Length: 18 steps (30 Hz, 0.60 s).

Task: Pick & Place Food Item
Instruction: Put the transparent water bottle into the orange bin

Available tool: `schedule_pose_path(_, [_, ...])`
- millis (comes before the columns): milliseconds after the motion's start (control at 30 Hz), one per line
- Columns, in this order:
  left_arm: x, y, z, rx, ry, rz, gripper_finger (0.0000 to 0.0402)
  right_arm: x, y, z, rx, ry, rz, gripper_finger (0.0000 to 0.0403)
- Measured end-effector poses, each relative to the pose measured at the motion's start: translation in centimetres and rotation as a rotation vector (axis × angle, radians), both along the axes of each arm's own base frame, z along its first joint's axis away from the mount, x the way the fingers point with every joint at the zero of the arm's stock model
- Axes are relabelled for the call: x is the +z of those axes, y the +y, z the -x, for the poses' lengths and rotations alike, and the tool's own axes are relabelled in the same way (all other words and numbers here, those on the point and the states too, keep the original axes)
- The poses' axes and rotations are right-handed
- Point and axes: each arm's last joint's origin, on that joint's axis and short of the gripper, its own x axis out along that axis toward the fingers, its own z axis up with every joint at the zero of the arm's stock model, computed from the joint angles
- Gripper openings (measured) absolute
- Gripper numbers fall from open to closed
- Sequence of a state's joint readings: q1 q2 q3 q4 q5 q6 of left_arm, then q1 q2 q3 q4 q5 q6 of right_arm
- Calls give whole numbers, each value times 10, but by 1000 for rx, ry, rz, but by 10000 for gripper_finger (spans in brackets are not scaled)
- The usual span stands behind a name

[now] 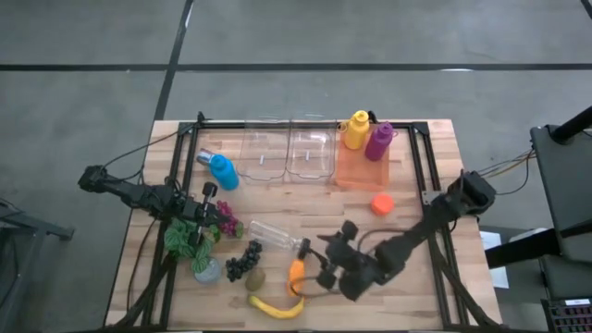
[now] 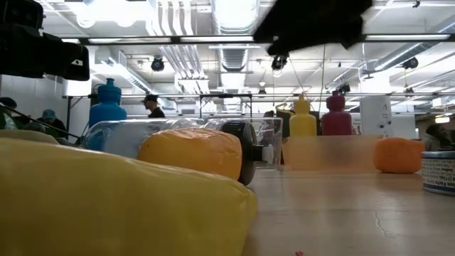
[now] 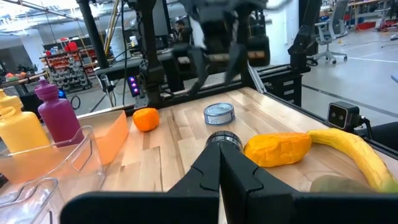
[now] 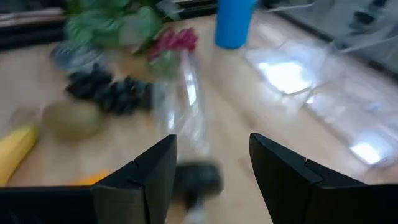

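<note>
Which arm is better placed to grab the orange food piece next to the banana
The right. Its open gripper hangs just beside the orange food piece, fingers spread. The left gripper sits shut farther off, by the plant, with the grapes between.

Gripper [image 4: 211, 165] apart over clear bottle [image 4: 186, 106]

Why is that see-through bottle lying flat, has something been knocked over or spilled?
Only the clear plastic bottle with a black cap looks odd: it lies on its side on the wooden table, while the yellow bottle and magenta bottle stand upright. No spill shows. The open right gripper hovers over it.
</note>
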<state>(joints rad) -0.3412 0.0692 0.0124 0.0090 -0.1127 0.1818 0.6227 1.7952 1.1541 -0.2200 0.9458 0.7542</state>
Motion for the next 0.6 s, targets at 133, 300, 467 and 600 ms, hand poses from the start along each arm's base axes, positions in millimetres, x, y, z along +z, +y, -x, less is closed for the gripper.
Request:
schedule_pose_path(133, [0,0,0,0,0,0,1,-27,10,17,31,-43,12,199])
schedule_pose_path(300, [0,0,0,0,0,0,1,-57,3,27,50,-38,31,199])
schedule_pose_path(467, [0,0,0,0,0,0,1,-70,4,22,165,-66,32,199])
schedule_pose_path(600, [0,0,0,1,0,0,1,-78,1,16,189,-79,62,199])
